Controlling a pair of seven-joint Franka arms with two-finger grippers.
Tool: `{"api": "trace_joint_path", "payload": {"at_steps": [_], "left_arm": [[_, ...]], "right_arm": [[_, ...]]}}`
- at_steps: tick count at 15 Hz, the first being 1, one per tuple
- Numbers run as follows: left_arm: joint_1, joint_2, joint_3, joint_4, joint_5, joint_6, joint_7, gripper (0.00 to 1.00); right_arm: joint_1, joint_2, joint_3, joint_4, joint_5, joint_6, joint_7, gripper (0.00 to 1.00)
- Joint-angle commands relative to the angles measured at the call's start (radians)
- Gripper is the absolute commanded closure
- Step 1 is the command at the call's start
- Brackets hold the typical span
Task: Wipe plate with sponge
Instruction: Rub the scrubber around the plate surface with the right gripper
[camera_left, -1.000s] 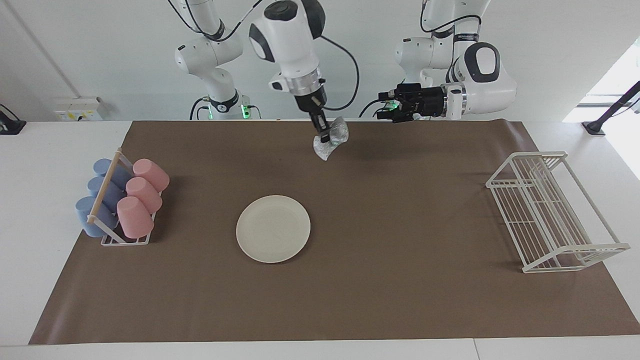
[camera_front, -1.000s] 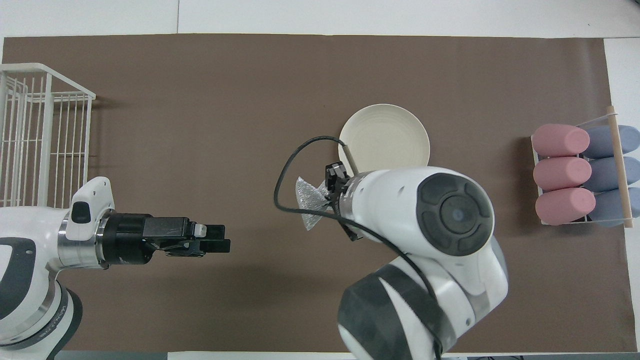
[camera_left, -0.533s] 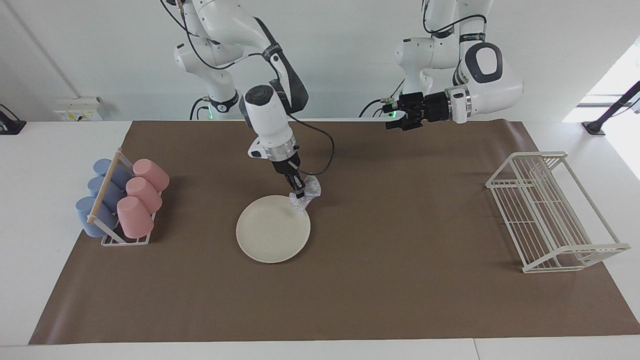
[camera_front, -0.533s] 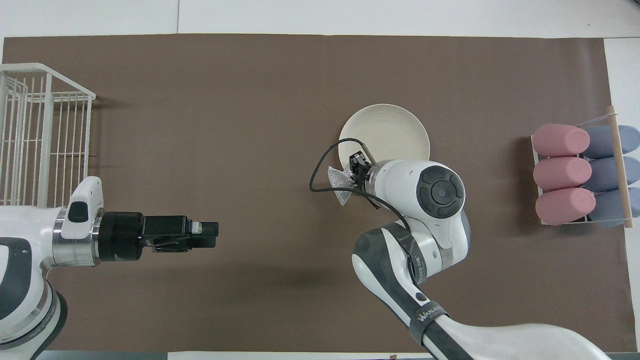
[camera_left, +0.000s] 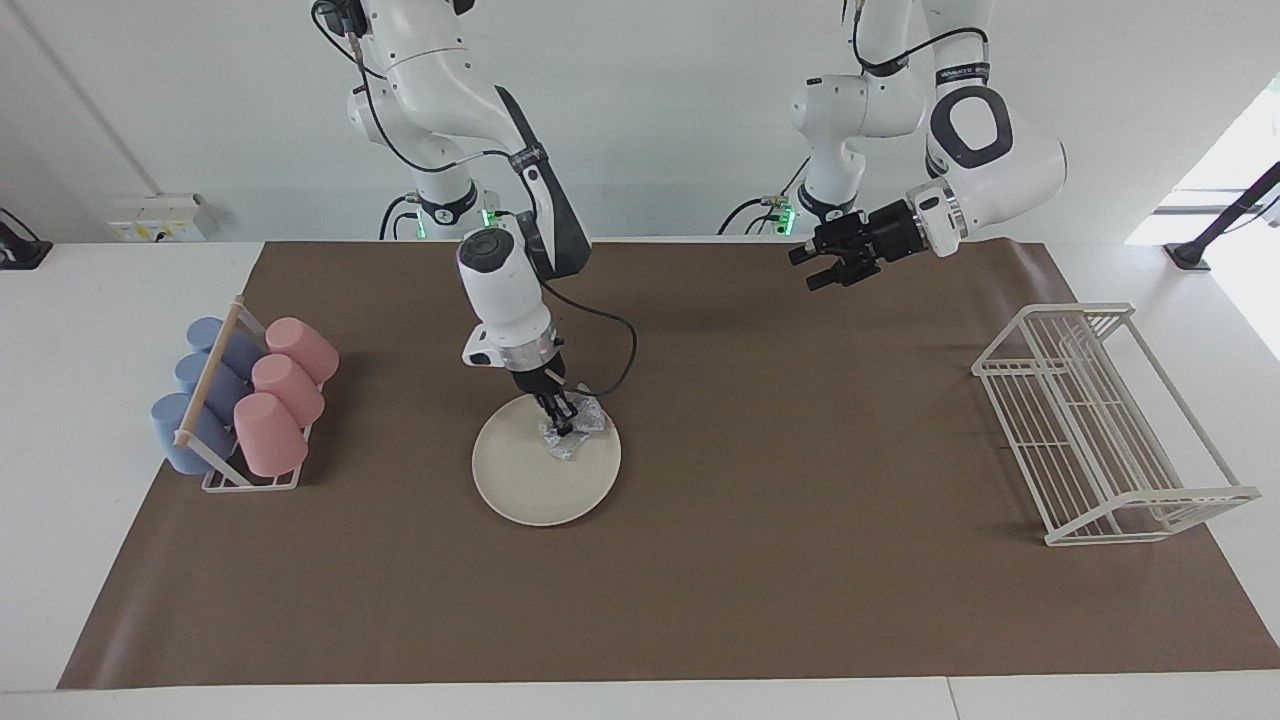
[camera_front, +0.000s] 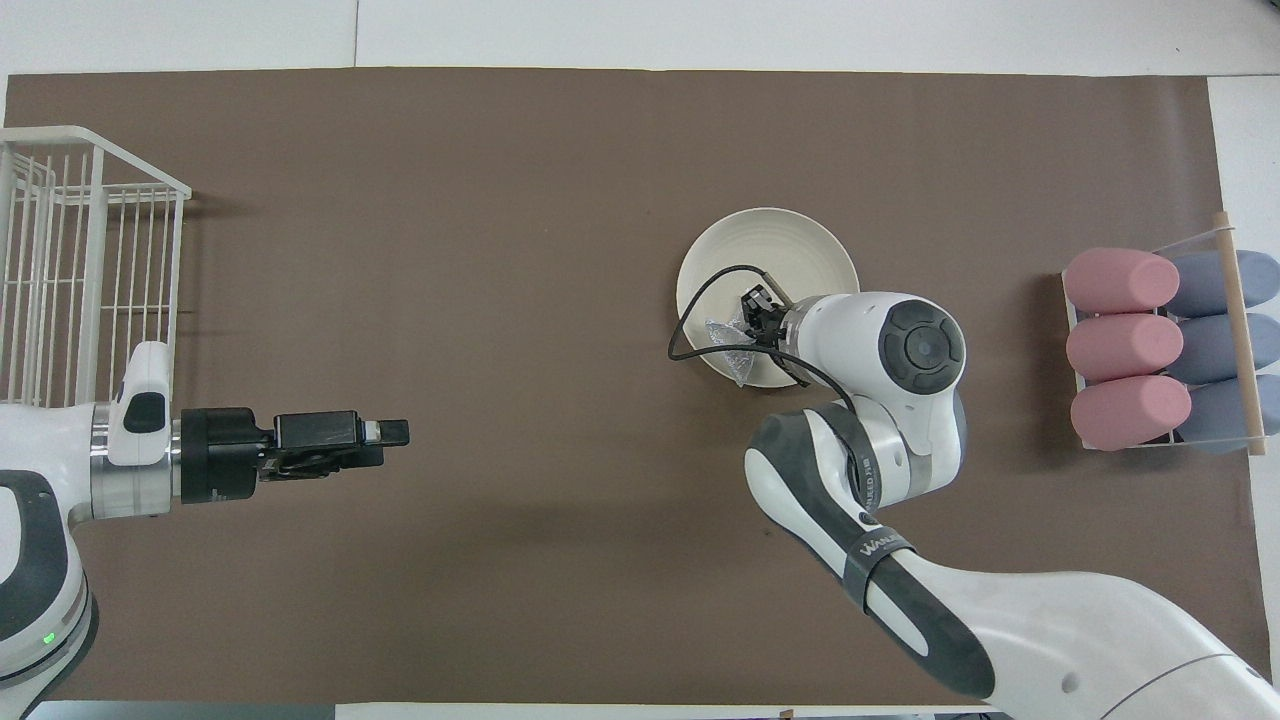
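Facing view first: we see the right gripper (camera_left: 563, 428) down on the plate (camera_left: 520, 485), its fingers pinched on the sponge (camera_left: 570, 433), which rests on the part of the plate nearest the robots. We find the plate on the brown mat (camera_left: 800, 560), between the cup rack (camera_left: 245, 400) (pink and blue cups lying in it) and the white wire rack (camera_left: 1100, 430). The left gripper (camera_left: 810, 270) waits above the mat, well in from its robot-side edge, jaws spread, holding nothing.
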Motion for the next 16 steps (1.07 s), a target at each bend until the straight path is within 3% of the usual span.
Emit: {"api": "trace_joint_path", "payload": {"at_steps": [1, 4, 10, 12, 16], "left_arm": [[-0.007, 0.037, -0.015, 0.036, 0.124, 0.063, -0.036, 0.0], [0.007, 0.055, -0.015, 0.061, 0.287, 0.074, -0.059, 0.0], [-0.004, 0.071, -0.015, 0.064, 0.635, 0.157, -0.206, 0.0], [-0.007, 0.077, -0.018, 0.069, 0.765, 0.174, -0.295, 0.0], [0.008, 0.081, -0.015, 0.07, 0.798, 0.186, -0.301, 0.0]], "right_arm": [[-0.088, 0.037, 0.011, -0.002, 0.017, 0.013, -0.151, 1.0], [-0.072, 0.049, 0.013, -0.001, 0.021, 0.016, -0.129, 1.0], [0.057, 0.056, 0.013, 0.004, 0.061, 0.069, 0.173, 1.0], [0.046, 0.057, 0.013, 0.004, 0.061, 0.074, 0.155, 1.0], [-0.055, 0.069, 0.01, 0.009, 0.061, 0.094, -0.145, 1.0]]}}
